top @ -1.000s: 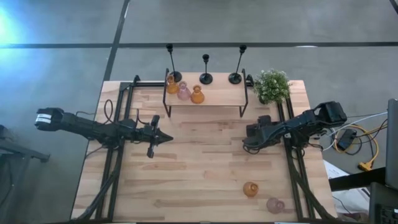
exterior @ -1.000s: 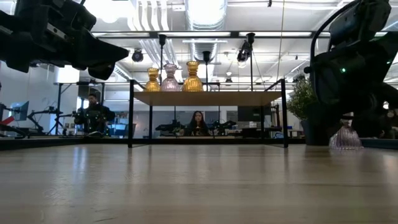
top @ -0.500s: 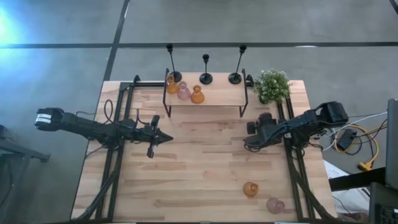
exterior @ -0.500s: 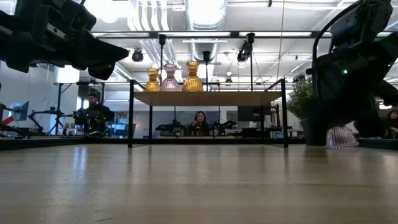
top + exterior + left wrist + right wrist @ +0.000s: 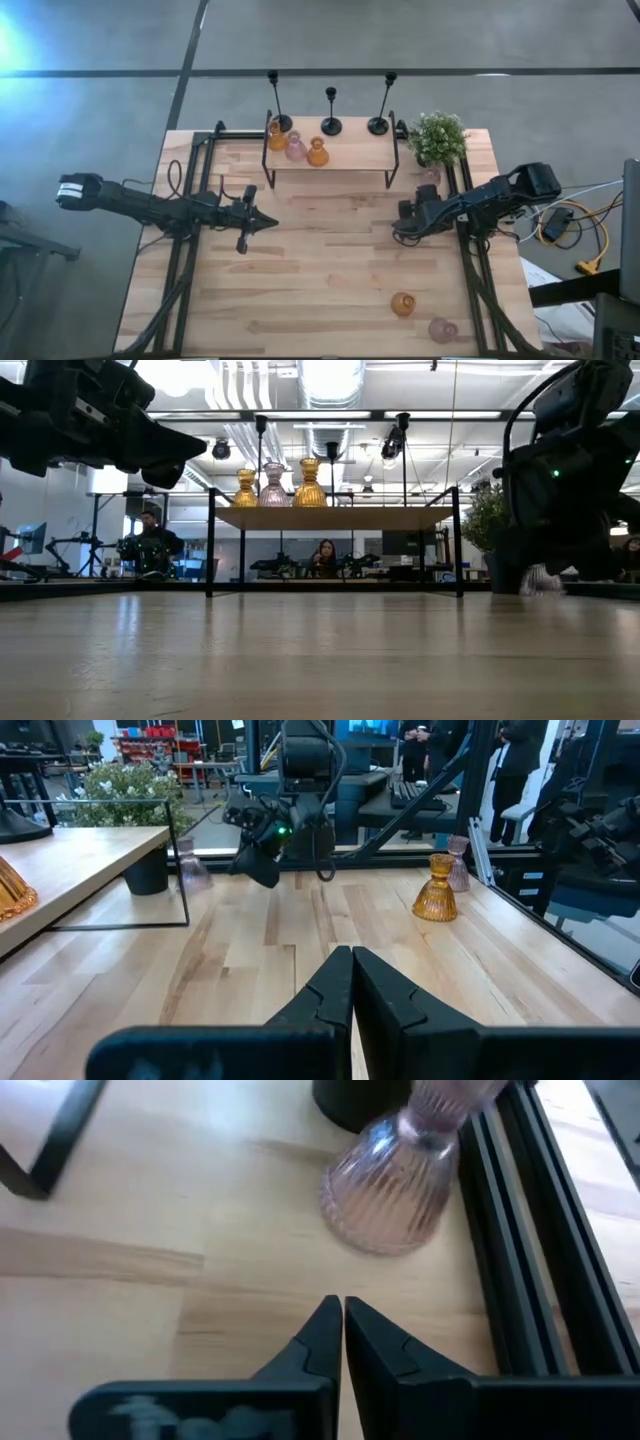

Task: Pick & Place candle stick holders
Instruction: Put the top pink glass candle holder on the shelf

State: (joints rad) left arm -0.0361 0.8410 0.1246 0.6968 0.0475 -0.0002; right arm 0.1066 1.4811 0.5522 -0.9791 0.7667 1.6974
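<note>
I see a pink glass holder (image 5: 392,1185) standing on the table (image 5: 330,270), right beside the plant's (image 5: 437,136) dark pot and next to the black rail on the right side. My right gripper (image 5: 342,1335) sits just short of it with its fingers pressed together and nothing between them; the glass is apart from the fingertips. From above, that gripper (image 5: 405,222) is low over the table, in front of the plant and off the shelf's (image 5: 330,155) right end.

On the shelf I count three small glass holders in a cluster at its left end: an amber one (image 5: 276,134), a pink one (image 5: 296,148) and another amber one (image 5: 317,153). Three black tall-stemmed holders stand along the shelf's far edge: left (image 5: 274,100), middle (image 5: 331,110) and right (image 5: 384,104).

Near the table's front right corner an amber glass holder (image 5: 403,304) stands upright, with a second pink one (image 5: 441,329) just beside it, nearer the edge.

My left gripper (image 5: 262,221) waits above the left half of the table, pinched closed and empty, well apart from every holder.

People sit in the room beyond the table.
</note>
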